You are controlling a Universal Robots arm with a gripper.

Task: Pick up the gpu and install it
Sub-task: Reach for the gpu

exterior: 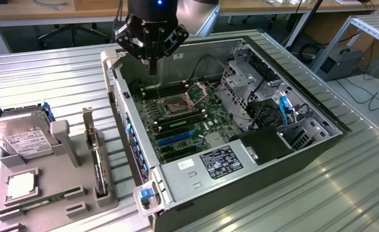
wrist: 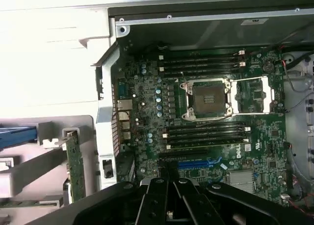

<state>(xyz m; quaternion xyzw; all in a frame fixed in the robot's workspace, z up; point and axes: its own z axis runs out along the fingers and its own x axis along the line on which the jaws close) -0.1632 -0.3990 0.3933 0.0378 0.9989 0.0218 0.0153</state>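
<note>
Now | end effector [exterior: 152, 67] clenched, empty, above case [exterior: 279, 188] | gpu [exterior: 98, 162] upright in holder [exterior: 67, 159]

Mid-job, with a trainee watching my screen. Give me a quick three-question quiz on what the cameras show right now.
1. True or false: the gpu is already seated on the motherboard.
2. Multiple choice: the gripper hangs over A) the hard drive, B) the open computer case, C) the grey holder.
3. Fill in: the gripper is ____ (open or shut).

Key:
1. False. The gpu stands upright in a slot of the grey holder, on the exterior view's left of the case.
2. B.
3. Shut.
</note>
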